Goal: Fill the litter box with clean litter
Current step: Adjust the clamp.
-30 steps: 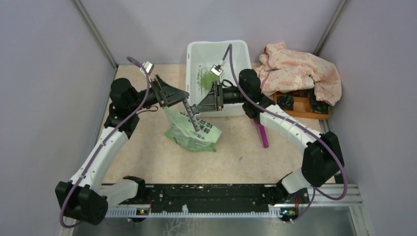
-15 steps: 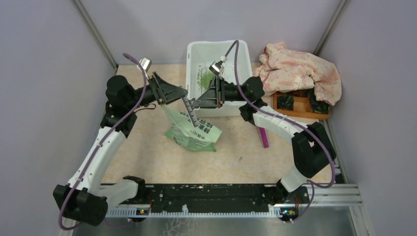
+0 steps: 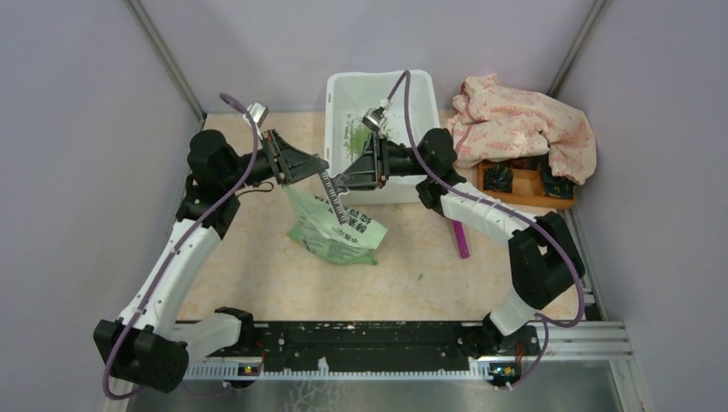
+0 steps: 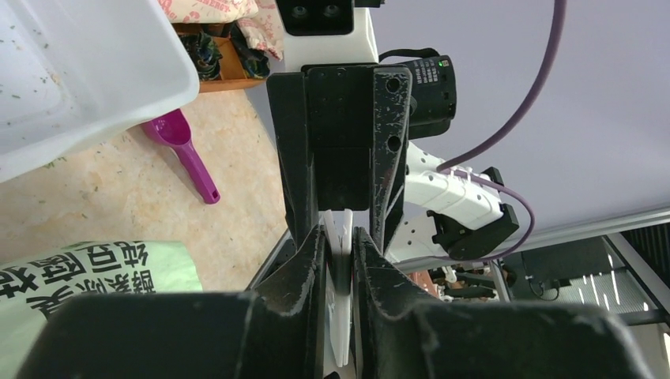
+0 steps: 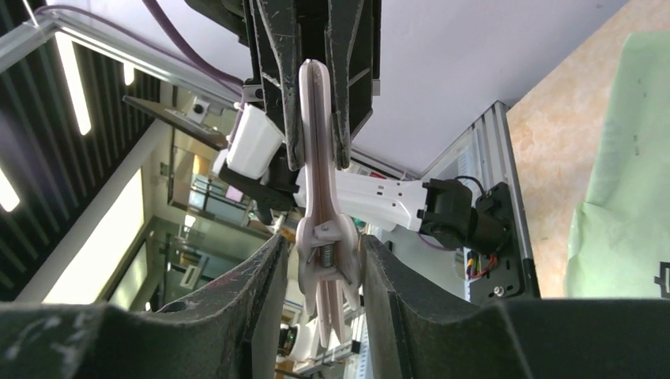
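Beige tabletop [image 3: 257,257], grey walls: my left gripper is pinching one clip above the bag.

From above, my left gripper [image 3: 324,171] and right gripper [image 3: 342,182] are meeting tip to tip on the clip [image 3: 335,202] over the green bag [image 3: 339,239]. They are just beside the near left corner of the litter box [image 3: 422,86], where green litter [image 3: 352,137] is lying inside. My left wrist camera is showing my left jaws clamping the clip's thin white edge, with the litter box and a magenta scoop [image 4: 186,155] beyond. My right wrist camera is showing my right jaws opening around the clip's spring end.
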You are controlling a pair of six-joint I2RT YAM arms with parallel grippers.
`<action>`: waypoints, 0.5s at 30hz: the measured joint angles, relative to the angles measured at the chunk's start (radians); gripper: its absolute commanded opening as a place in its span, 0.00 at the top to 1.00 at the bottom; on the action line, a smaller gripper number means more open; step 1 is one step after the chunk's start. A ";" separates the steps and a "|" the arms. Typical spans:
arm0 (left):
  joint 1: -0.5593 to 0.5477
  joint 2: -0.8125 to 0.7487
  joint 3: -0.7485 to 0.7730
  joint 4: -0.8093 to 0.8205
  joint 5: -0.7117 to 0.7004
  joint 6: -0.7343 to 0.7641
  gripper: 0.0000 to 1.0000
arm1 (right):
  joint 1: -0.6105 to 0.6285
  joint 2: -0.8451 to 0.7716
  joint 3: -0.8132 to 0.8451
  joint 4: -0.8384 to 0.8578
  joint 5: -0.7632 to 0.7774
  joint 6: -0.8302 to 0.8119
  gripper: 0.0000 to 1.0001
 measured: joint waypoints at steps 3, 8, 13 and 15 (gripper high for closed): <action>0.000 0.010 0.000 -0.010 0.000 0.007 0.84 | 0.000 -0.004 0.021 -0.081 0.000 -0.055 0.61; 0.000 0.013 0.000 -0.017 0.000 0.014 0.84 | 0.000 -0.011 0.026 -0.146 -0.002 -0.104 0.63; 0.000 0.013 0.000 -0.017 0.000 0.017 0.84 | 0.000 -0.015 0.026 -0.187 -0.005 -0.138 0.63; 0.000 0.013 0.000 -0.017 0.000 0.019 0.84 | 0.000 -0.020 0.026 -0.203 -0.006 -0.151 0.63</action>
